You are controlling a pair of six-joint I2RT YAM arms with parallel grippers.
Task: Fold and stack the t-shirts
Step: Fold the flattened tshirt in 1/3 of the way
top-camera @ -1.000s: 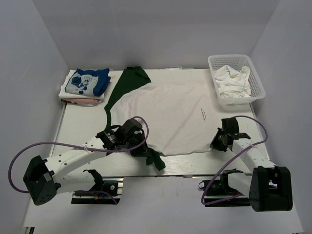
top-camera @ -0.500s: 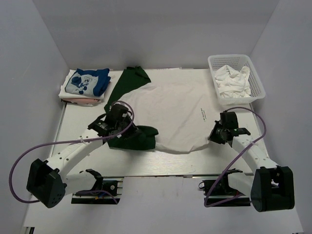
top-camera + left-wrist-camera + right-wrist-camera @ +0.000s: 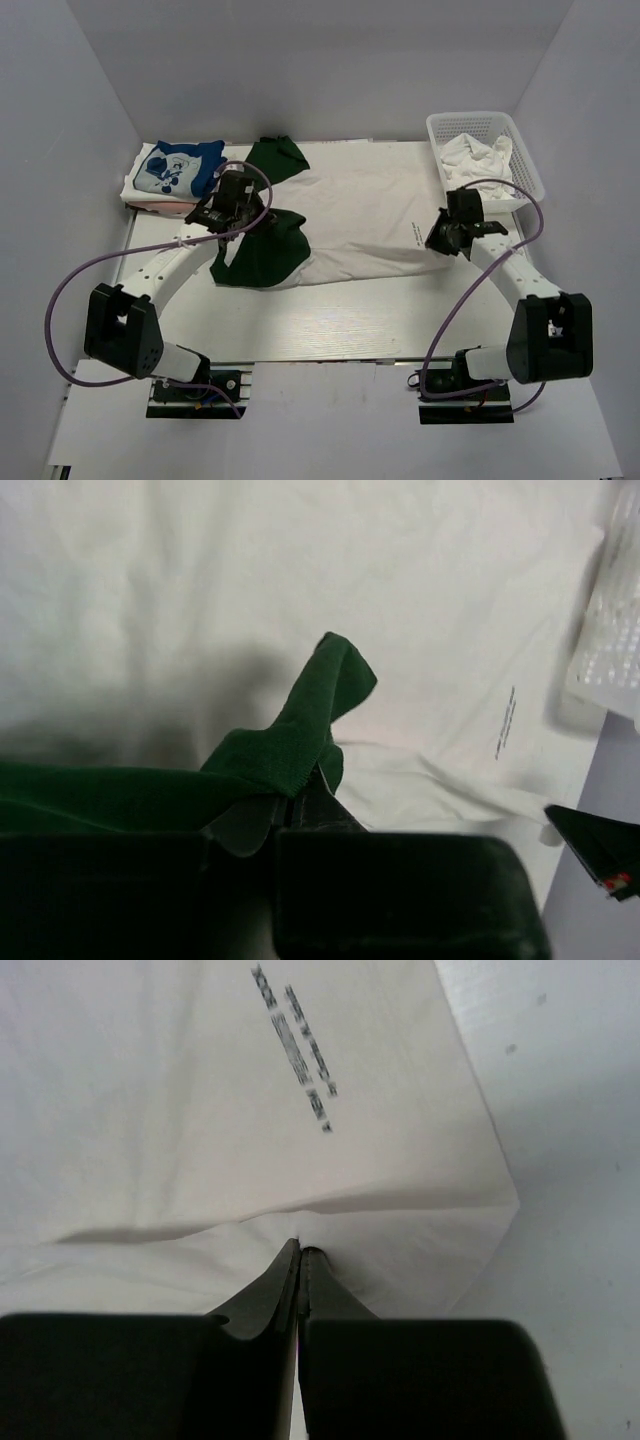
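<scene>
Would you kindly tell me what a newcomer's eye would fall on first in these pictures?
The big white t-shirt lies half folded across the middle of the table, its green sleeve pinched in the left claw and its white edge in the right claw. Next come the folded blue cartoon-print shirt at the far left corner and the white basket of crumpled cloth at the far right.

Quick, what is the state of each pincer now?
Left pincer: closed, holding the shirt by its green part.
Right pincer: closed, holding the same shirt by its white edge.
</scene>
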